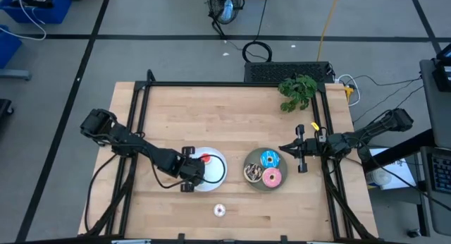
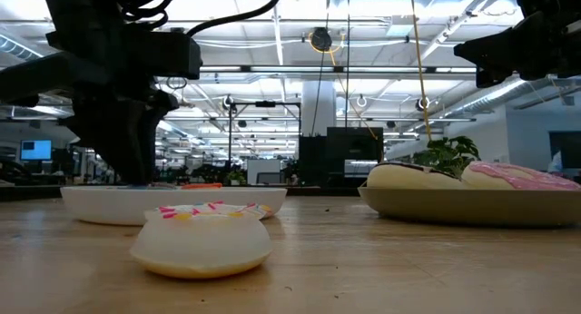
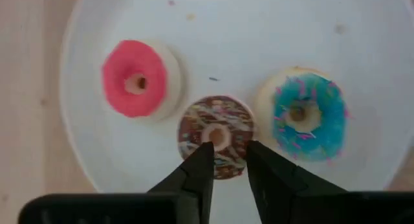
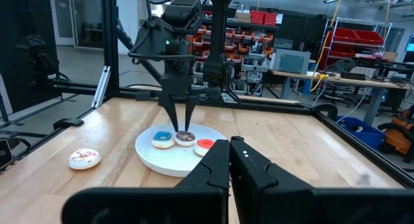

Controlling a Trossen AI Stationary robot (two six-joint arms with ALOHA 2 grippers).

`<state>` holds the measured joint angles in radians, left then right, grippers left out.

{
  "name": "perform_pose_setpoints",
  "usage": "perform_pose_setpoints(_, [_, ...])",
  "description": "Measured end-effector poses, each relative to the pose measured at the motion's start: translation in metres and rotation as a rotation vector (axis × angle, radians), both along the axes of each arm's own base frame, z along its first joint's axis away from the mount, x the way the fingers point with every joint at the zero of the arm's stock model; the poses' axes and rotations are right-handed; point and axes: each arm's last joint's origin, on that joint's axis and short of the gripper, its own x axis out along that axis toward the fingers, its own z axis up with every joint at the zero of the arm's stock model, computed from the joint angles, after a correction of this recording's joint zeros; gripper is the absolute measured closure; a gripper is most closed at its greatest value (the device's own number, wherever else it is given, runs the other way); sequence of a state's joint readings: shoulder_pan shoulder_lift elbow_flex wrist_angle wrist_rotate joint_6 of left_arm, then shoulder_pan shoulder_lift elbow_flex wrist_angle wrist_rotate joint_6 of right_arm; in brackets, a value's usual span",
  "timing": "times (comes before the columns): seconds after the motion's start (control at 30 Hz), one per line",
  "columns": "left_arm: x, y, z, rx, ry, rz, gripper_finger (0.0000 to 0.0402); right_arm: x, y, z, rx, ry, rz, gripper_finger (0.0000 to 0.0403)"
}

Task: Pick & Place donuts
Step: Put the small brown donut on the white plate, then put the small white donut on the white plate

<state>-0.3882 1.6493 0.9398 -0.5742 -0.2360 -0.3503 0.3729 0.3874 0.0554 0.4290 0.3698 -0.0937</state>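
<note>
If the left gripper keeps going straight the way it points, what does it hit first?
Most likely the brown donut on the white plate. The left gripper points down with its fingers slightly apart, straddling that donut's near edge. The red donut and blue donut sit to either side.

A grey floor [image 1: 176, 53] crossed by dark lines surrounds the wooden table [image 1: 211, 103]. Beyond it, shelving [image 4: 259, 36] (holding red bins [image 4: 264, 17]) stands under bright ceiling lights [image 2: 272, 73].
</note>
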Motion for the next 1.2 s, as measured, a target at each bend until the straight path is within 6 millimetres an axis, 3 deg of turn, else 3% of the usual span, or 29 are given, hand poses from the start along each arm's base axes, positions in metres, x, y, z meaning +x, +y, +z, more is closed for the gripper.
perform_pose_setpoints(0.4, [0.003, 0.002, 0.001, 0.066, -0.056, 0.035, 0.0309, 0.0, 0.0, 0.0, 0.0, 0.0, 0.0, 0.0403])
perform_pose_setpoints(0.6, [0.005, -0.014, 0.012, 0.022, -0.112, -0.028, 0.0309, 0.0, 0.0, 0.0, 0.0, 0.0, 0.0, 0.0403])
perform_pose_setpoints(0.7, [0.009, -0.026, 0.033, 0.038, -0.117, -0.059, 0.0309, 0.0, 0.0, 0.0, -0.002, 0.003, 0.0, 0.0403])
perform_pose_setpoints(0.8, [0.014, -0.042, 0.066, 0.07, -0.156, -0.102, 0.0309, 0.0, 0.0, 0.0, -0.001, 0.002, 0.0, 0.0403])
perform_pose_setpoints(0.93, [0.019, -0.061, 0.103, -0.001, -0.256, -0.111, 0.0309, 0.0, 0.0, 0.0, -0.001, 0.001, 0.0, 0.0403])
perform_pose_setpoints(1.2, [0.007, -0.097, 0.143, 0.042, -0.359, -0.34, 0.0309, 0.0, 0.0, 0.0, -0.002, 0.004, 0.0, 0.0403])
